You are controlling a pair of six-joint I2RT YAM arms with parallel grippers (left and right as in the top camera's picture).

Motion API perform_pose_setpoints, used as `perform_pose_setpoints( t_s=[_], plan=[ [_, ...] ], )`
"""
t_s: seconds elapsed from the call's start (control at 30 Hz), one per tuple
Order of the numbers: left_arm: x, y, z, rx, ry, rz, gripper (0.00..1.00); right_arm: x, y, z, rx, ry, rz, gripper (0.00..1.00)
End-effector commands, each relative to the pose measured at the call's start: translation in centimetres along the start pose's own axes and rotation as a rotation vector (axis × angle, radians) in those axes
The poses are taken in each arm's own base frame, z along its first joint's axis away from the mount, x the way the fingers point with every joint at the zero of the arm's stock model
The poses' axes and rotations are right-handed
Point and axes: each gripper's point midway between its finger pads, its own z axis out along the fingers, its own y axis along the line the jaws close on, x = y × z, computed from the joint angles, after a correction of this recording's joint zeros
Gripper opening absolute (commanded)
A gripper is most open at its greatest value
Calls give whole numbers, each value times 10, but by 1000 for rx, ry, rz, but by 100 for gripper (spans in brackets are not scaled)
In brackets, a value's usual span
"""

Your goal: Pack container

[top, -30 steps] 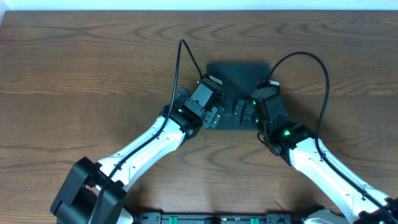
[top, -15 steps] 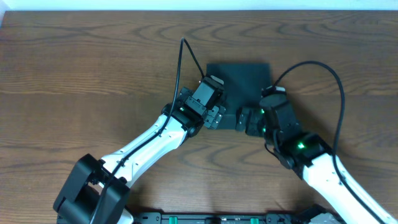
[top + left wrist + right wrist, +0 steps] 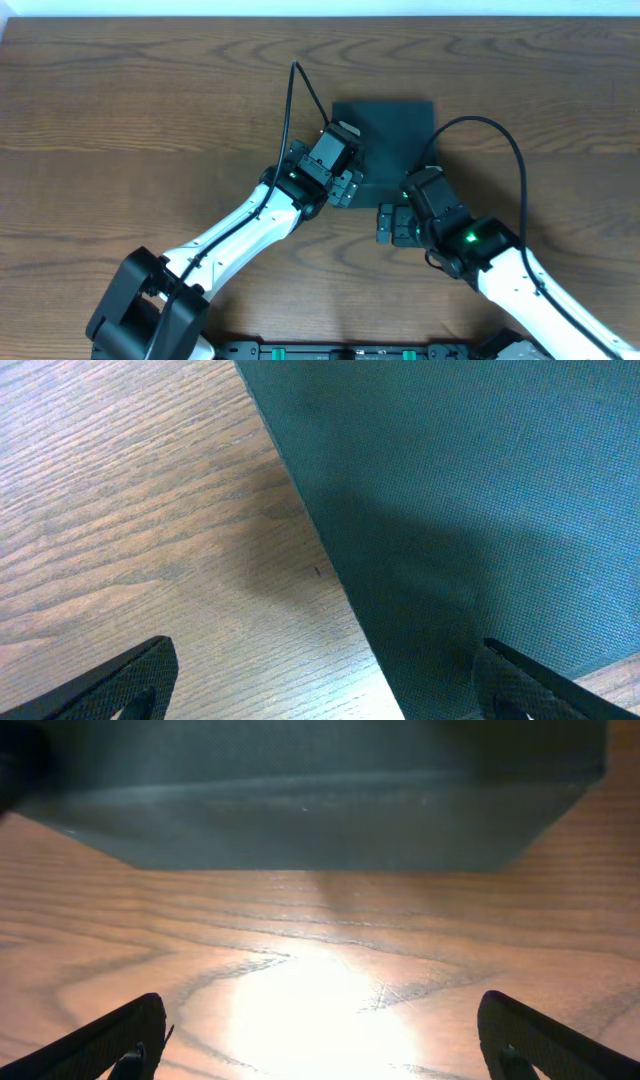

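The container point(image 3: 390, 130) is a dark green-black matte square box, lid shut, at the table's middle back. My left gripper point(image 3: 345, 188) is open at the box's front left corner; in the left wrist view its fingers point(image 3: 320, 685) straddle the box's left edge, one over wood, one over the container point(image 3: 470, 490). My right gripper point(image 3: 390, 224) is open and empty, over bare wood just in front of the box. The right wrist view shows the container's front side point(image 3: 320, 810) ahead of the open fingers point(image 3: 325, 1040).
The brown wooden table point(image 3: 150, 110) stretches to both sides of the box. A black cable point(image 3: 290, 100) loops up from the left arm and another point(image 3: 500, 140) from the right arm. No snack packets are in view.
My right gripper has drawn back from the box's front edge toward the table's front, onto bare wood. The left gripper and the box have stayed in place.
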Motion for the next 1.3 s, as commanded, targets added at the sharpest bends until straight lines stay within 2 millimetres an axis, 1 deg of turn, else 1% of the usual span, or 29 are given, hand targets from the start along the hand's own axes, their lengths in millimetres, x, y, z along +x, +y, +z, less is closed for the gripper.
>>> perform_pose_setpoints(
  t_s=[0.0,0.07,0.23,0.3,0.37,0.47,0.67,0.87,0.97,1.27],
  plan=[
    [13,-4,11,15,51,10,95,12,-7,15,45,38,-18,99],
    [13,-4,11,16,50,13,96,10,-13,22,88,33,-21,99],
    [12,-4,11,16,47,12,96,9,-15,42,118,47,-24,99],
    [12,-4,11,16,47,13,96,8,-20,50,151,44,-12,99],
    [12,-4,11,15,48,13,95,6,-25,56,187,31,3,99],
    [12,-4,11,16,47,13,96,1,-27,62,205,8,3,99],
    [12,-4,11,16,48,13,96,-15,-30,65,236,-71,17,99],
    [12,-4,11,16,48,13,95,-16,-35,73,253,-67,29,99],
    [12,-4,11,16,48,13,95,-17,-35,75,252,-69,30,99],
    [12,-4,11,16,48,12,96,-31,-31,76,240,-128,37,99]
  ],
)
